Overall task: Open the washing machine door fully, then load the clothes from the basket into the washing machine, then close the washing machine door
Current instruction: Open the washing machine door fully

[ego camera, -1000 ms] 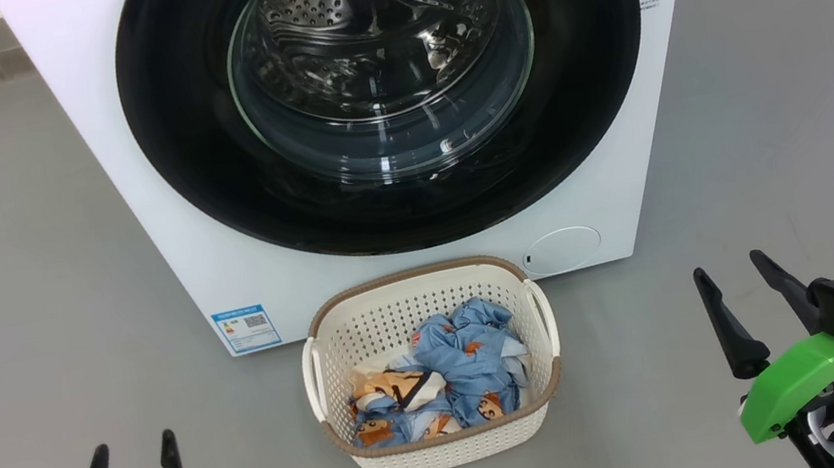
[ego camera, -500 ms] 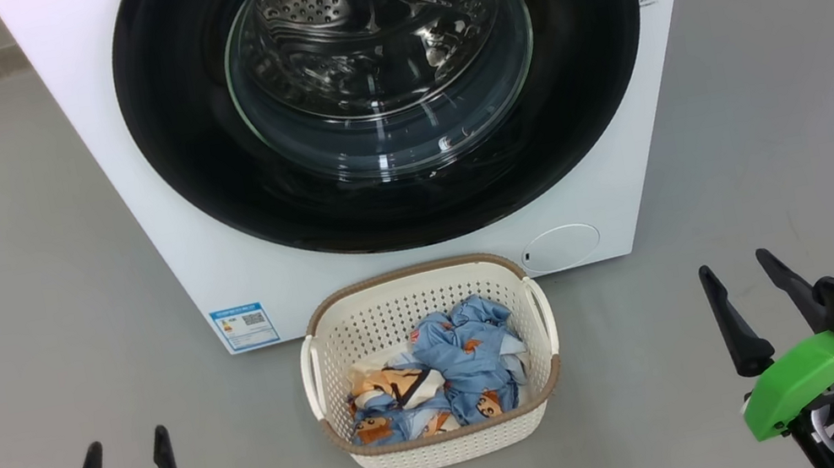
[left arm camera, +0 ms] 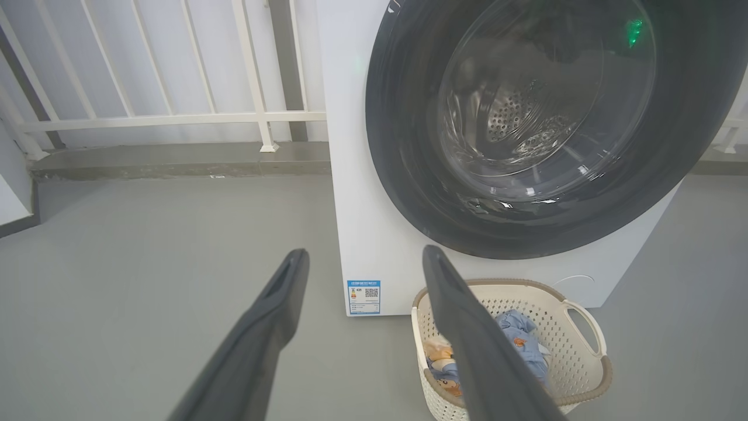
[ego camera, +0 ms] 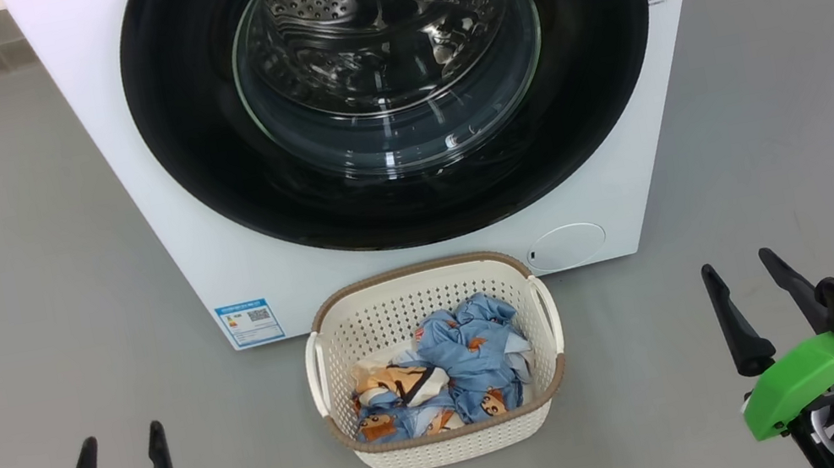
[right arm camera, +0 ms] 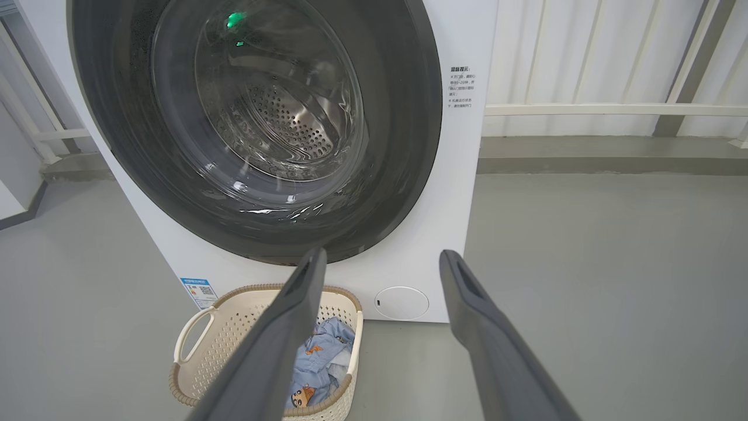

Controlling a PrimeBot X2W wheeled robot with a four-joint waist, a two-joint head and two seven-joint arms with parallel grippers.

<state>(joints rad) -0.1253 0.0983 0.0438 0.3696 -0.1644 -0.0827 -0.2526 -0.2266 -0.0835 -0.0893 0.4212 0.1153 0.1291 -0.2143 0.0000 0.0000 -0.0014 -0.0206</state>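
The white washing machine [ego camera: 614,182] stands ahead with its black-rimmed round door [ego camera: 198,161] shut, the steel drum visible through the glass. The cream basket [ego camera: 437,446] sits on the floor right in front of it, holding light blue printed clothes [ego camera: 464,354] and a cream piece. My left gripper [ego camera: 120,445] hangs open at the lower left, well left of the basket, nothing between its fingers. My right gripper [ego camera: 736,268] is open at the lower right, empty, apart from the basket. Both wrist views face the door [left arm camera: 409,175] [right arm camera: 409,146] and basket [left arm camera: 584,374] [right arm camera: 193,380].
Grey floor [ego camera: 8,297] spreads on both sides of the machine. A white railing [left arm camera: 175,117] on a concrete kerb runs behind it. A blue label [ego camera: 250,322] and a round cover [ego camera: 567,246] mark the machine's lower front.
The whole head picture has shifted slightly, so the camera moved. The left gripper sits a touch higher in view. The door, basket and clothes are unchanged.
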